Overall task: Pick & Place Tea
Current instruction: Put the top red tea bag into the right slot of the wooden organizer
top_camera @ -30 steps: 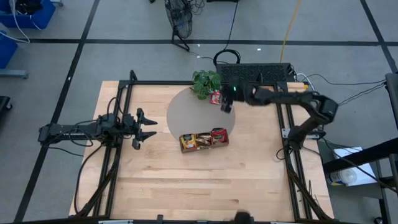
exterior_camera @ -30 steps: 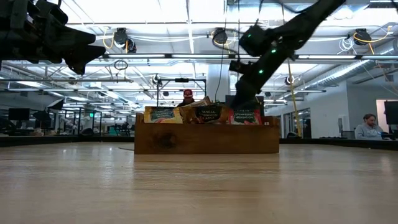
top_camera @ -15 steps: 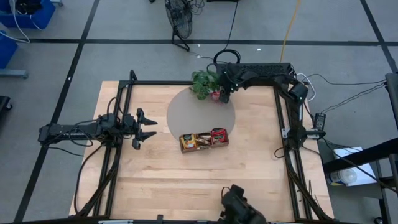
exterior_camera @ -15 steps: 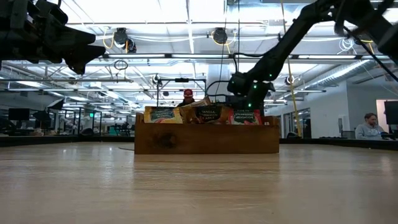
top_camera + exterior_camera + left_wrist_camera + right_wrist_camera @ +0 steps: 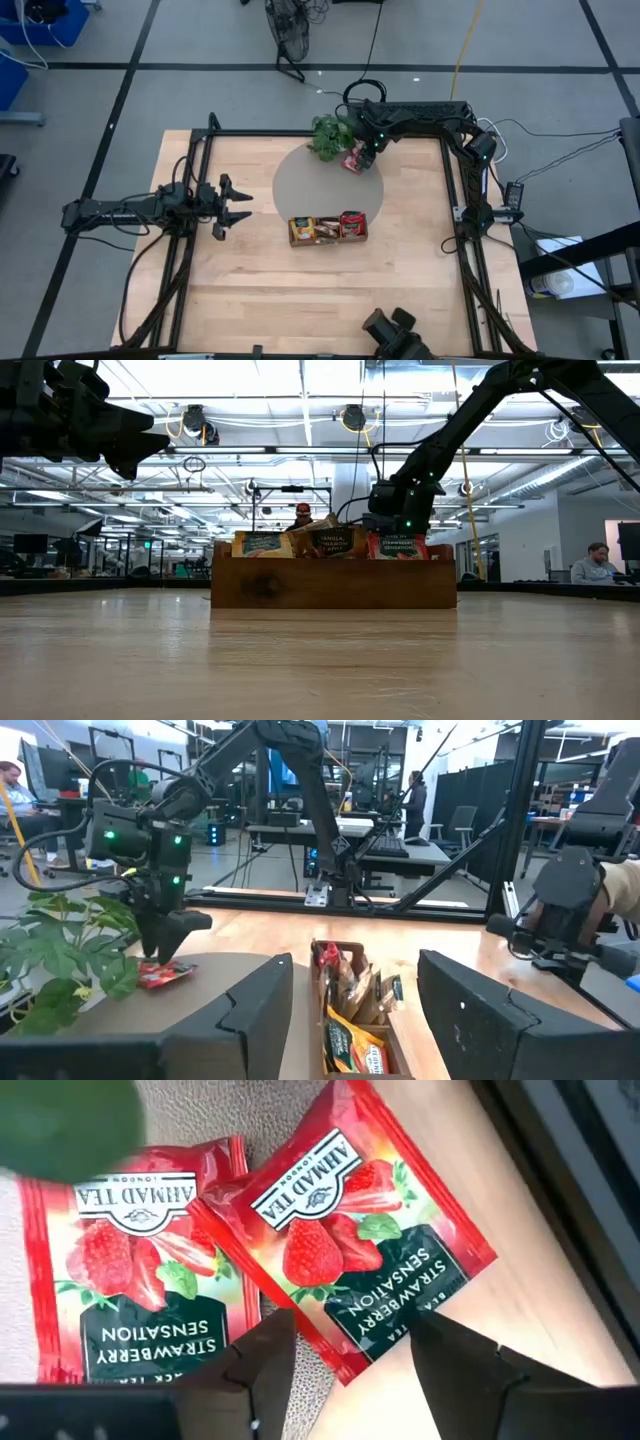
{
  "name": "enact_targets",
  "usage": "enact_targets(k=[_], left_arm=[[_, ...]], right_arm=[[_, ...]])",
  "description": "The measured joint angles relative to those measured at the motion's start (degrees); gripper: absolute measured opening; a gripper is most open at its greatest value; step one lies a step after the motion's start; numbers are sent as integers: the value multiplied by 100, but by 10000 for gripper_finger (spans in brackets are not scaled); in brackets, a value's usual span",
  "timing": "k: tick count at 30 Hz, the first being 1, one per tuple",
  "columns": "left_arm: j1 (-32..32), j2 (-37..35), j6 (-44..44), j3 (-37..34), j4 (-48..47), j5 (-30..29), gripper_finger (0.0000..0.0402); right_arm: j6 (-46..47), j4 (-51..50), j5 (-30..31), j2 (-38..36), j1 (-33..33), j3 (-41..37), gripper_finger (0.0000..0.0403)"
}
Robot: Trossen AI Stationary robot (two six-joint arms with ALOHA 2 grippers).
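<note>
Two red strawberry tea packets (image 5: 140, 1270) (image 5: 350, 1250) lie flat on the far right rim of a round grey mat (image 5: 315, 190), beside a leafy plant (image 5: 328, 133). My right gripper (image 5: 345, 1370) is open and points down over them (image 5: 363, 157), one finger on each side of the right-hand packet's corner. A wooden tray (image 5: 328, 229) holding several upright tea packets sits on the table at the mat's near edge. My left gripper (image 5: 243, 204) waits open above the table's left side, facing the tray (image 5: 350, 1020). My right gripper comes from above, pointing down, with its fingers (image 5: 255, 1365) astride the corner (image 5: 335, 1355) of the right-hand red packet, which lies flat on the mat's rim. I cannot tell whether the fingertips touch it.
The plant's leaves (image 5: 70, 945) stand close beside the right gripper (image 5: 158, 952). A black frame rail (image 5: 300, 133) runs along the table's far edge just behind the packets. A dark shape (image 5: 395, 335) shows at the near edge. Bare wood lies around the tray.
My right arm has folded back toward the far right corner. Its gripper has moved a little toward the far edge and dropped, from above the tray's height in the low view to just over the red packets by the plant.
</note>
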Motion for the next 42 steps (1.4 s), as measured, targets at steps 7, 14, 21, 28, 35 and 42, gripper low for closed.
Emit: enact_targets(k=[7, 14, 21, 28, 35, 42], left_arm=[[-2, 0, -1, 0, 0, -1, 214], [0, -1, -1, 0, 0, -1, 214], [-1, 0, 0, 1, 0, -1, 214], [0, -1, 0, 0, 0, 0, 214], [0, 0, 0, 0, 0, 1, 214], [0, 0, -1, 1, 0, 0, 214]], right_arm=[[198, -137, 756, -401, 17, -43, 159], [511, 606, 578, -1112, 117, -20, 156], [710, 852, 324, -917, 179, -26, 172], [840, 1058, 460, -415, 192, -26, 185], [857, 940, 679, -192, 203, -15, 178], [833, 809, 1205, -216, 301, -17, 162]])
